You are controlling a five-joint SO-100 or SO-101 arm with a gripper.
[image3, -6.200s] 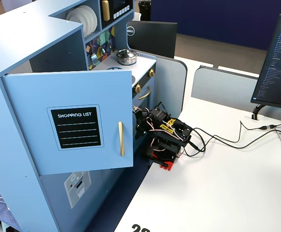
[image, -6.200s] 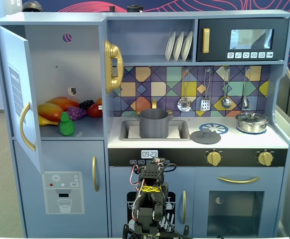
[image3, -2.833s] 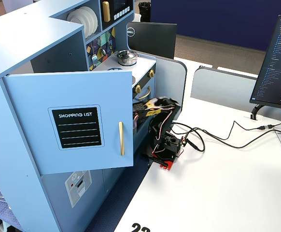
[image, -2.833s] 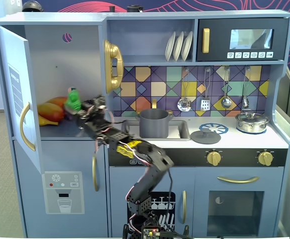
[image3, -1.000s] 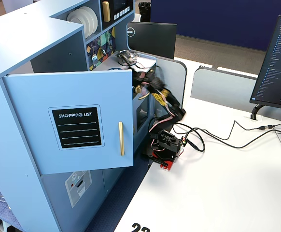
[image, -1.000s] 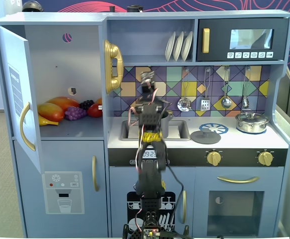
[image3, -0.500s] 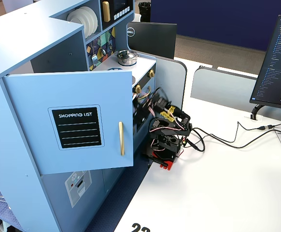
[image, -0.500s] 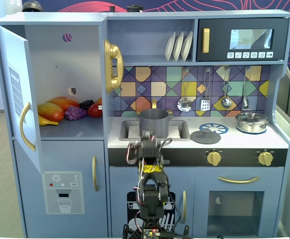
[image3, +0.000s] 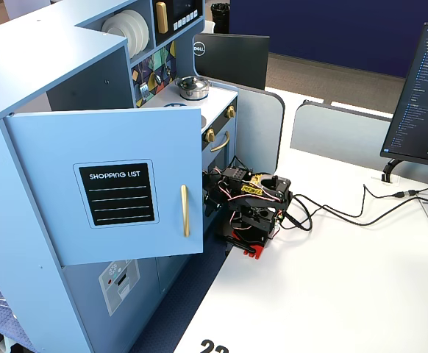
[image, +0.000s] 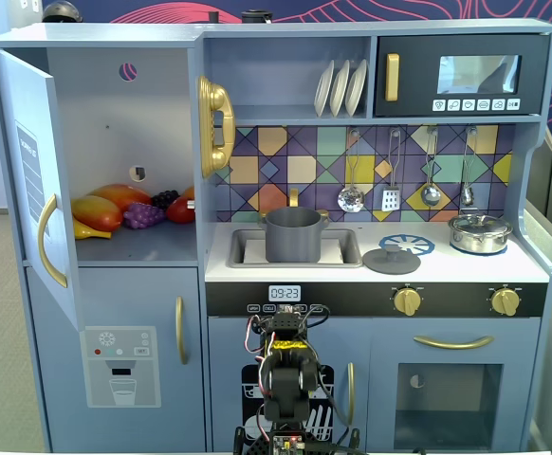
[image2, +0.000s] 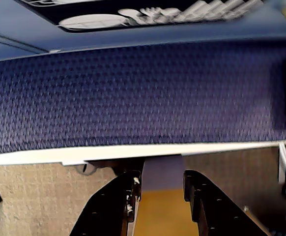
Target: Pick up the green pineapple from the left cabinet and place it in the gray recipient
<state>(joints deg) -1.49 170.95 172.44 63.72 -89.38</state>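
Tall blue-gray toy-kitchen left cabinet [image: 115,123] stands up and to the left of the folded black-and-yellow robot arm [image: 288,374] in a fixed view, its door with the curved gold handle [image: 48,242] swung open. The shelf holds orange-yellow plastic fruits [image: 101,210], a purple grape bunch [image: 143,215] and a red fruit [image: 181,209]. No small green bumpy pineapple shows in any view. It may be hidden behind these or further back, cannot tell.

Dark gray cylindrical toy pot [image: 293,235] sits in the sink, straight above the arm and well apart from it.

Two-finger black gripper [image2: 162,178] in the wrist view has its jaws parted with nothing between, pointing at blue carpet and a white edge, far below the shelf.

Judgement: the pineapple is likely light, hollow, rigid plastic. The bumps give grip but the cone shape can squirt out, so pinch across the widest body part, not the leafy top.
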